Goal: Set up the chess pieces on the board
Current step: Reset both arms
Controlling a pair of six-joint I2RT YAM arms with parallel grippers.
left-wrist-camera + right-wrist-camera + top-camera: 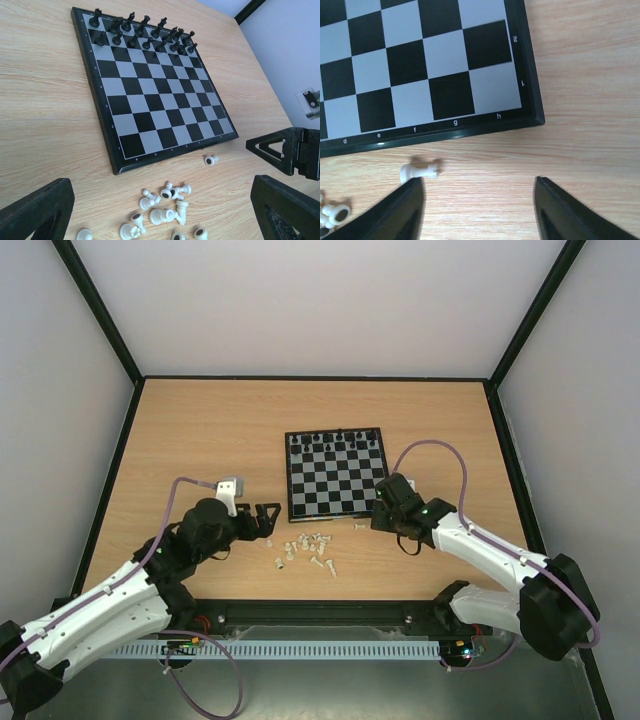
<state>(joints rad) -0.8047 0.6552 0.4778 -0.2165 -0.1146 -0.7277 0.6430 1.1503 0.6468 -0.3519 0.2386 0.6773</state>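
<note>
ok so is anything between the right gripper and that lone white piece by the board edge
Nothing visible. The lone white piece lies on its side on the table just ahead of the right gripper, off toward one finger. The board squares beyond it are empty.

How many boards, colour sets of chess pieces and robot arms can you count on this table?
Board: 1
Black chess pieces, as a set: 1
White chess pieces, as a set: 1
Robot arms: 2, left arm and right arm
Total: 5
</note>
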